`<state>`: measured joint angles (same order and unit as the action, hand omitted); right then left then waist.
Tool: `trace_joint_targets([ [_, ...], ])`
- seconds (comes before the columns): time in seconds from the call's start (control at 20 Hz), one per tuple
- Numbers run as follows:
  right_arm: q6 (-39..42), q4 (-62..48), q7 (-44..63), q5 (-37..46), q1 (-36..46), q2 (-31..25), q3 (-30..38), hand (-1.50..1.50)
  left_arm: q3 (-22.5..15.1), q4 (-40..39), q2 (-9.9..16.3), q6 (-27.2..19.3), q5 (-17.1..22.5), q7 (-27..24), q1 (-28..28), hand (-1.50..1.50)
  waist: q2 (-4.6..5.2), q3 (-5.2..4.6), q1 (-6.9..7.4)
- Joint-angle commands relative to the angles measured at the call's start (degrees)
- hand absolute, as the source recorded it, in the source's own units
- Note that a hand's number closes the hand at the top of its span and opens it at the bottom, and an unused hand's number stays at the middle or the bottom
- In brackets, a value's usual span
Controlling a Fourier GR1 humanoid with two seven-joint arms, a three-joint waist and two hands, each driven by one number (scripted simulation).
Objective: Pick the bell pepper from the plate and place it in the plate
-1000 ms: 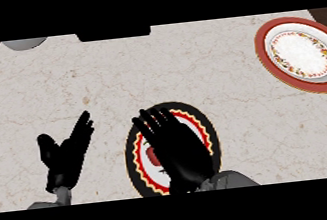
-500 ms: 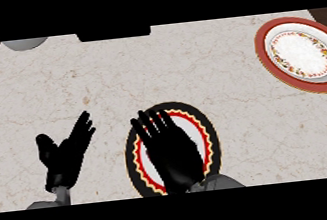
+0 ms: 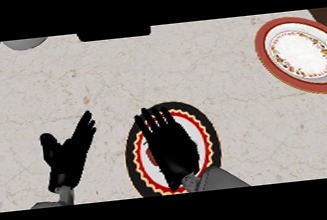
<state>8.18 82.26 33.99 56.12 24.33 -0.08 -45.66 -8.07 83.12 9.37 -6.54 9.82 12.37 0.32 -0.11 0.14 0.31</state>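
Two hands in view. Right hand (image 3: 170, 146) flat, fingers straight, spread over black-rimmed plate (image 3: 208, 132); red bell pepper (image 3: 149, 155) peeked out at hand's left edge, on that plate. Left hand (image 3: 67, 155) open, resting beside plate. Red-rimmed plate (image 3: 281, 77) well apart, far right on counter (image 3: 155, 72).

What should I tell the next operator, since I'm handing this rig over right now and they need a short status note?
Right hand: open, fingers straight, over the black-rimmed plate near the counter's front edge, hiding most of the bell pepper; only a red sliver shows at its left.
Left hand: open, resting at lower left, holding nothing.
Red-rimmed plate: far right of the counter, nothing on it.
Done: nothing moved yet.
Left: grasp the pepper, carry it to the red-rimmed plate, release.
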Motion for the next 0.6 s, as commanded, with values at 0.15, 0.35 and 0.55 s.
trace_joint_targets([
  [0.15,-5.5,-10.9,0.0,-3.5,4.1,0.1,-2.6,-1.50,0.9,-3.2,0.2,3.4,-0.8,-3.6,1.6,0.00,0.21,-0.14,0.36],
  [0.35,1.7,-10.6,-7.0,2.2,5.0,0.1,-0.3,1.50,0.4,-2.1,-1.2,1.9,-1.8,-2.9,2.3,0.00,0.15,-0.15,-0.01],
  [0.55,-1.4,-11.3,-7.8,5.4,2.8,0.1,-0.6,1.50,1.7,-1.0,-2.5,1.0,-1.4,1.7,-1.5,0.00,0.11,-0.13,-0.17],
])
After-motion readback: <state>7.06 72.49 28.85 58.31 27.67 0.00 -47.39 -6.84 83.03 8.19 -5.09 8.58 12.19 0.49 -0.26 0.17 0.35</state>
